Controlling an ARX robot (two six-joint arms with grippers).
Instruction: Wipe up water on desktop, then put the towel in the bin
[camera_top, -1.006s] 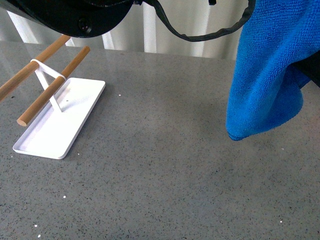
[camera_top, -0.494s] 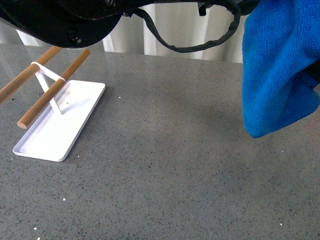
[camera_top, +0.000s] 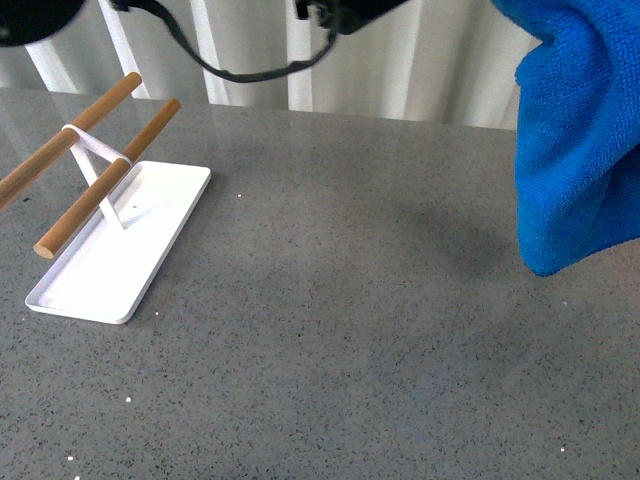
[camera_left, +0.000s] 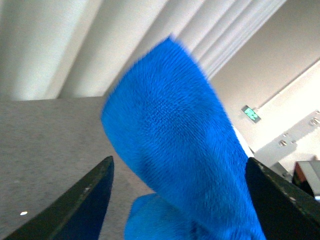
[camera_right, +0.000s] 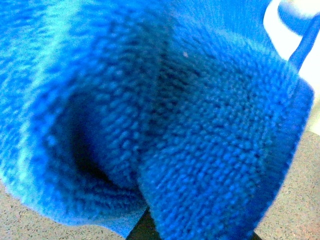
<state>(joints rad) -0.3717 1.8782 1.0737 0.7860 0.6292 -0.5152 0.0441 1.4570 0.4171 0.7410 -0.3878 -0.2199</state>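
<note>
The blue fuzzy towel (camera_top: 585, 130) hangs in the air at the right edge of the front view, above the speckled dark-grey desktop (camera_top: 330, 340). My right gripper (camera_right: 197, 230) is shut on the towel (camera_right: 150, 110), which fills its wrist view and covers the fingers. My left gripper (camera_left: 180, 205) is open, with dark fingers (camera_left: 92, 200) on either side; the towel (camera_left: 175, 140) hangs beyond them, not between the pads. No water shows on the desktop. The bin is out of view.
A flat white tray (camera_top: 75, 285) lies at the left on the desktop, carrying a white stand with two wooden rods (camera_top: 105, 185). A black cable (camera_top: 230, 70) of my left arm loops along the top. White curtains stand behind the counter.
The towel has shifted to the right, toward the frame's edge. The black bulk of my left arm has risen out of the top of the front view.
</note>
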